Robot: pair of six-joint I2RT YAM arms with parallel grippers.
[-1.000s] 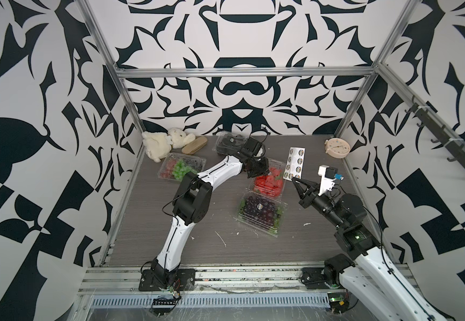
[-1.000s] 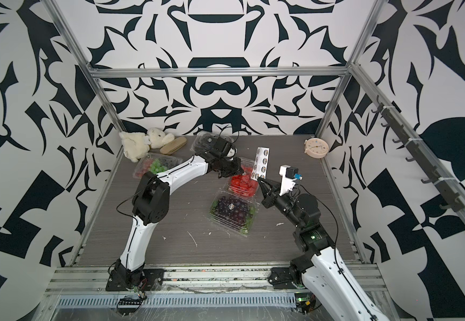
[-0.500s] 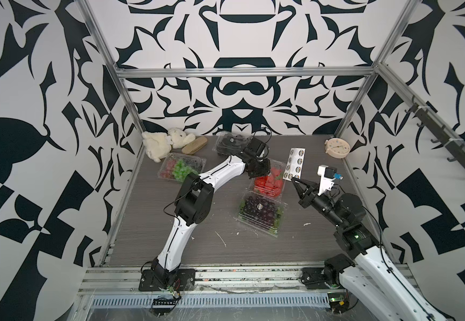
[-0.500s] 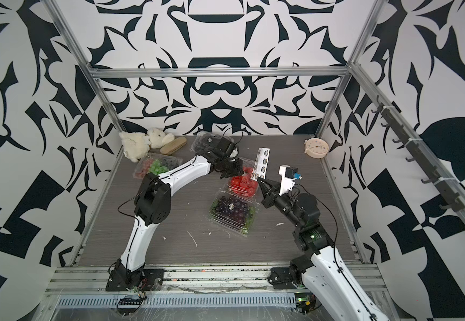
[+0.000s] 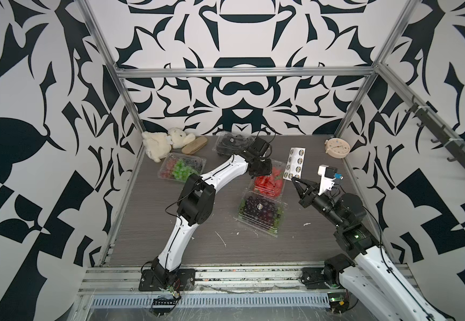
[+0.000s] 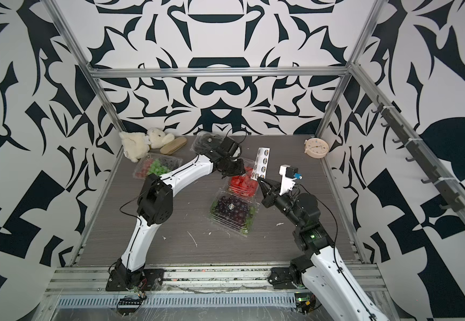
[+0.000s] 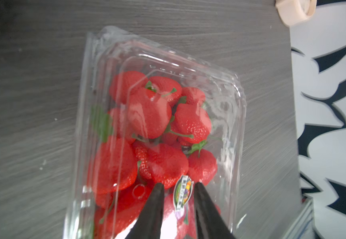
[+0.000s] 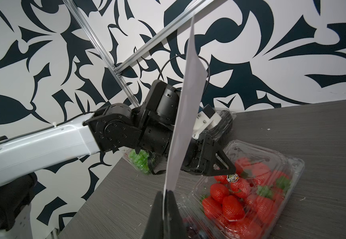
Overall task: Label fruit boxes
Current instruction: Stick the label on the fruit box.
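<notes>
My left gripper (image 7: 177,184) hangs over one end of the clear plastic clamshell box of red strawberries (image 7: 225,87). Its black fingers are parted, and a small round printed sticker (image 7: 184,191) stands between them against the lid. Whether it has bonded to the plastic, I cannot tell.

Off to that gripper's side, my right gripper (image 8: 164,193) is pressed together on the bottom edge of the white sheet of round stickers (image 5: 296,164) and holds it upright above the grey table, near the strawberry box. Beside the right gripper, just next to the strawberry box, lies the clear clamshell box of dark purple grapes (image 5: 253,222), with a round label (image 5: 259,206) on its lid.

By my reckoning, one box is labelled and a second is at the point of release. Close behind the left gripper's wrist sits the clear box of black berries (image 5: 227,143), too small to judge. Further back along that arm lies the clear box of mixed green grapes and berries (image 5: 198,161), with no label showing.
</notes>
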